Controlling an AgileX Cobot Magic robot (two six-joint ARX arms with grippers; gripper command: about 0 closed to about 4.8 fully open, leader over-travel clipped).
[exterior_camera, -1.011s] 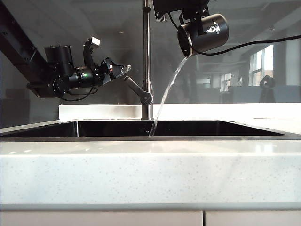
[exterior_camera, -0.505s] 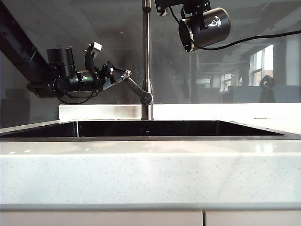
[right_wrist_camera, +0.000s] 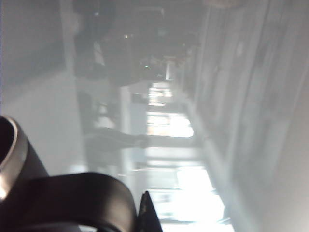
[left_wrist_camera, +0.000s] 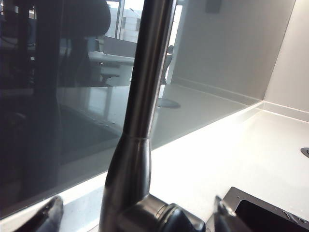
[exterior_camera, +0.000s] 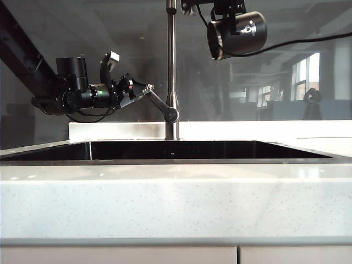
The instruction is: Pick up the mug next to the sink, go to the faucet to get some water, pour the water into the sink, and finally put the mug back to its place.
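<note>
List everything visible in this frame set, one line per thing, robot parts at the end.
mug: one, matte black with a steel rim, held tipped on its side high over the sink, right of the faucet pipe; no water leaving it.
faucet: one, stainless steel, tall straight pipe behind the sink, slanted lever near its base.
sink: one, dark glossy basin with a thin steel rim, set in the counter.
counter: one, white speckled stone, around the sink.
left gripper: one, black, fingers open at the end of the faucet lever.
right gripper: one, black, near the top edge, shut on the mug.
</note>
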